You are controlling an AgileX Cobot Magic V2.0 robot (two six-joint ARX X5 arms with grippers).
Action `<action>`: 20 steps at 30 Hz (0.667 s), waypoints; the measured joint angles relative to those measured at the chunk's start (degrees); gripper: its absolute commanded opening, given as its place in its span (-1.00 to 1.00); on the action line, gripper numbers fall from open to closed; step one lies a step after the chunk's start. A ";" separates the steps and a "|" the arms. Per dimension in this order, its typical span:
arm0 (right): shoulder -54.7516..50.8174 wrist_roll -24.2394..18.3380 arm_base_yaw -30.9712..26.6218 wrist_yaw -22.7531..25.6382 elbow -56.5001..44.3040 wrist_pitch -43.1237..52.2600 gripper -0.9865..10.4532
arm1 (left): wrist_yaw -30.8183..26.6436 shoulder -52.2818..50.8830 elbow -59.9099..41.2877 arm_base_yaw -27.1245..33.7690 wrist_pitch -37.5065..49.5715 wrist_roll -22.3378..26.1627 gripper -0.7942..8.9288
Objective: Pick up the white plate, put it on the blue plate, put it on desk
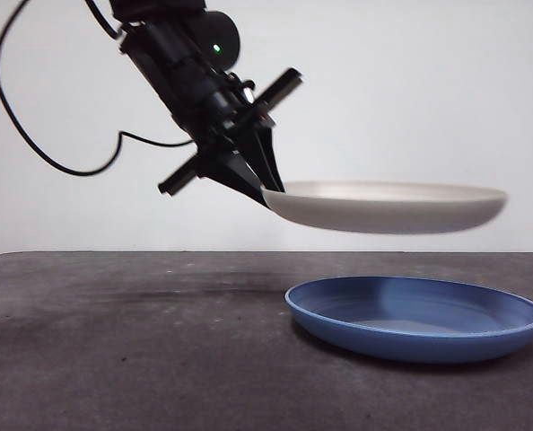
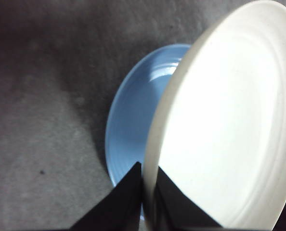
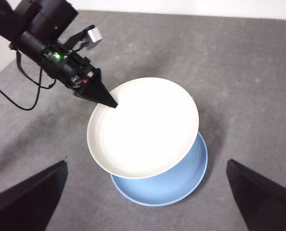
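**White plate held in the air above the blue plate**

While the blue plate [image 1: 415, 317] lies flat on the counter [image 1: 132, 350], the white plate [image 1: 388, 206] hangs above it, clear of it and roughly level. The left gripper [image 1: 268, 191] comes down from the upper left in the front view and grips the white plate at its left rim, its jaws pinched on the edge with one above and one below. The left wrist view shows the same grasp from close by: the two black jaws close on the plate's [image 2: 225, 125] rim, and part of the blue plate [image 2: 133, 120] shows on the counter [image 2: 42, 96] beyond it.

From the right wrist view, looking down, the white plate [image 3: 144, 126] covers most of the blue plate [image 3: 176, 185], which shows as a crescent at the nearer and right side. The left gripper [image 3: 110, 103] reaches the plate from the far left, its cable trailing over the counter [image 3: 249, 86].

The right gripper [image 3: 148, 230] is held high and well back from both plates, its jaws spread wide and holding nothing.
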 measured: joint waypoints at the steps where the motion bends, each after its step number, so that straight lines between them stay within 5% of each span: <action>1: -0.04 0.00 0.00 0.00 0.00 -0.20 0.25 | 0.02 0.83 0.48 -0.31 -0.42 -0.15 -0.82; 20: -0.22 0.02 0.00 -0.11 0.00 -0.98 0.25 | 0.02 8.66 2.05 -3.04 -0.37 -0.57 -0.82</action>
